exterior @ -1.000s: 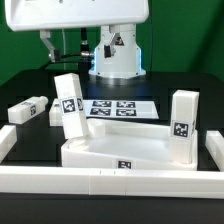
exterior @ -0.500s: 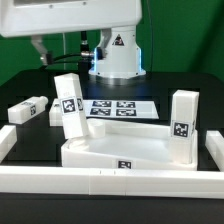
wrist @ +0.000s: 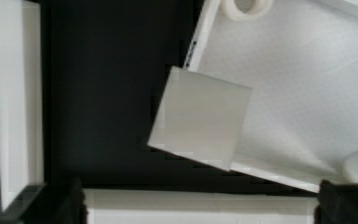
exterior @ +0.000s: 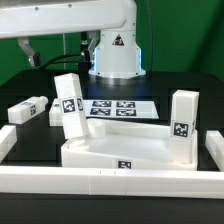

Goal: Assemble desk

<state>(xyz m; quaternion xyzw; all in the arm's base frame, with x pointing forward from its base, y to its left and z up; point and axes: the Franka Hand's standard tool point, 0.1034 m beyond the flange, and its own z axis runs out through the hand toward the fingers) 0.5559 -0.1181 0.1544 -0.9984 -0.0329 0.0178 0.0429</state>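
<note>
The white tabletop (exterior: 120, 150) lies at the front middle, underside up. Two white legs stand upright in its corners: one at the exterior view's left (exterior: 68, 105), one at the right (exterior: 182, 125). Two loose legs (exterior: 28, 110) lie side by side on the black table at the left. My gripper (exterior: 27, 52) hangs high over the left standing leg. In the wrist view my gripper (wrist: 202, 192) is open and holds nothing. A white border rail shows far below between the dark fingers (wrist: 59, 200). The tabletop (wrist: 300, 60) and its standing leg (wrist: 202, 115) show beyond.
The marker board (exterior: 112, 107) lies behind the tabletop. Long white border rails run along the front (exterior: 110, 183), the left (exterior: 6, 142) and the right (exterior: 212, 150); two also show in the wrist view (wrist: 11, 90). The robot base (exterior: 118, 55) stands at the back.
My gripper has moved toward the exterior view's left and slightly downward. The furniture parts have not moved.
</note>
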